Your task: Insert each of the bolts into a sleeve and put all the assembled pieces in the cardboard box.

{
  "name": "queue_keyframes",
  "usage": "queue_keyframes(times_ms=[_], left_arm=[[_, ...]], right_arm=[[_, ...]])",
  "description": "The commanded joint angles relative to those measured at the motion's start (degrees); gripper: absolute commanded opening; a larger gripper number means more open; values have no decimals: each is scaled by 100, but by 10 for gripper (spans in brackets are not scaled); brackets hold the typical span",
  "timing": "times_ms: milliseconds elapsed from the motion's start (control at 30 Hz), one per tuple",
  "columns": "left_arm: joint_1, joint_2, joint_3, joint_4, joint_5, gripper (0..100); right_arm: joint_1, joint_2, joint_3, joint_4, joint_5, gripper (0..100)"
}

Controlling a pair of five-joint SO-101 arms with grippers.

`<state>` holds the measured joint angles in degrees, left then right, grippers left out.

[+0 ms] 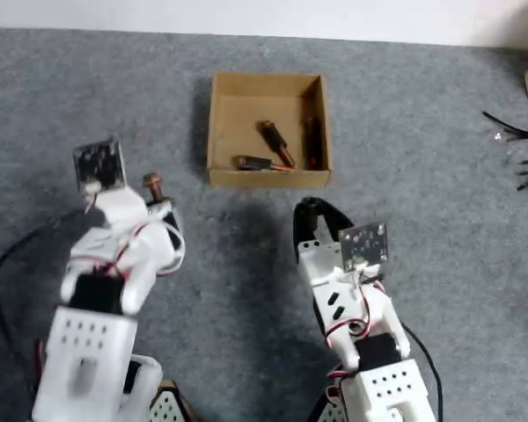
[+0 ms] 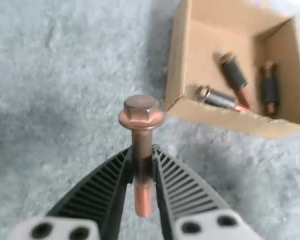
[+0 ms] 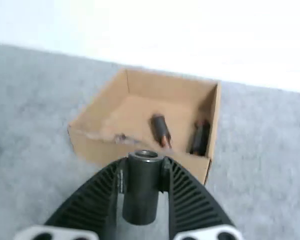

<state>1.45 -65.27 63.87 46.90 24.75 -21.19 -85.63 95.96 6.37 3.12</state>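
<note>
High view. The cardboard box (image 1: 268,176) sits centre-far on the grey table (image 1: 422,176). Three assembled pieces (image 1: 277,143) lie on its floor: two toward the right wall, one along the near wall. Judgement: three units done, a fourth in hand, not yet joined. The left gripper (image 1: 161,211) is at the left, near side of the box, clamped on a bolt (image 1: 152,183) whose head shows past its far end. The right gripper (image 1: 312,215) is just near of the box's near-right corner, pointing far. The two grippers are well apart.

Left wrist view. The left gripper (image 2: 142,156) has its jaws pinched together on the shank of the bolt (image 2: 141,140). The bolt's long axis runs across the gripper's own line: hex head up above the fingertips, threaded end down below them. The box (image 2: 225,120) lies beyond, with the three pieces (image 2: 234,77) inside, long axes flat on the floor.

Right wrist view. The right gripper (image 3: 142,167) is closed on a dark sleeve (image 3: 141,192) across its barrel. The sleeve's long axis stands across the gripper line, open bore facing up.

Remaining, as judged: bring bolt tip to bore, insert, drop the unit in the box. At present the bolt is held head up, its threaded end down. Whether further pairs wait I cannot tell.
</note>
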Motion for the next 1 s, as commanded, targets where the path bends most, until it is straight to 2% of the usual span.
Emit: queue_keyframes(times_ms=[0,200,333,433,567,667,867,967], left_arm=[[40,-1130,400,-193,-44,4],[48,-2826,1393,-193,-721,4],[57,-4022,2000,-264,-862,4],[48,-3908,2053,-853,-809,4],[84,-3837,2062,-2171,-809,4],[505,-3855,2062,-2778,-800,4],[1587,-3855,2062,-2901,-765,4],[1684,-3855,2062,-2910,-123,4]], right_arm=[[-92,-523,347,-119,53,5],[-92,-1007,488,-101,53,5],[-303,-1226,470,435,53,5],[-664,-1473,470,857,53,5],[-708,-1947,470,1218,53,5],[-778,-1965,470,1349,53,5],[-1095,-1947,470,1358,53,5],[-1103,-1947,470,1358,53,5]])
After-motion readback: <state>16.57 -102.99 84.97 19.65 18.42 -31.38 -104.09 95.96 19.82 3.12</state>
